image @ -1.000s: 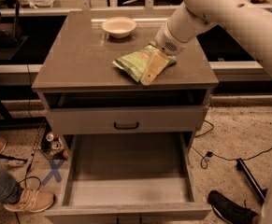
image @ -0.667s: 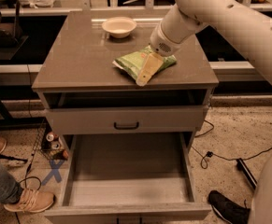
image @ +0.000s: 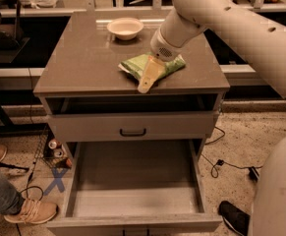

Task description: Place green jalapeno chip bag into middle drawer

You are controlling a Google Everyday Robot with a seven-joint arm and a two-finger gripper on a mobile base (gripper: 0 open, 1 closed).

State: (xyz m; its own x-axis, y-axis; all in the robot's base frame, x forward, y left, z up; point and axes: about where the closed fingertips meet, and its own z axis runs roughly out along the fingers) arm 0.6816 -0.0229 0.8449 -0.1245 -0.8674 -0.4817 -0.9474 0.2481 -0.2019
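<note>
Smooth plastic claw (image: 147, 79) over crinkly glossy chip bag (image: 132, 66); matt tabletop (image: 81, 58).

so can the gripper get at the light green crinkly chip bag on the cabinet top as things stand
Probably yes. The gripper sits right over the light-green crinkly chip bag on the grey cabinet top, with nothing between them; the white round bowl stands apart, further back.

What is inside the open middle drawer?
The middle drawer shows only bare grey floor; its rear is hidden under the drawer front above. The gripper is at the green jalapeno chip bag on the cabinet.
</note>
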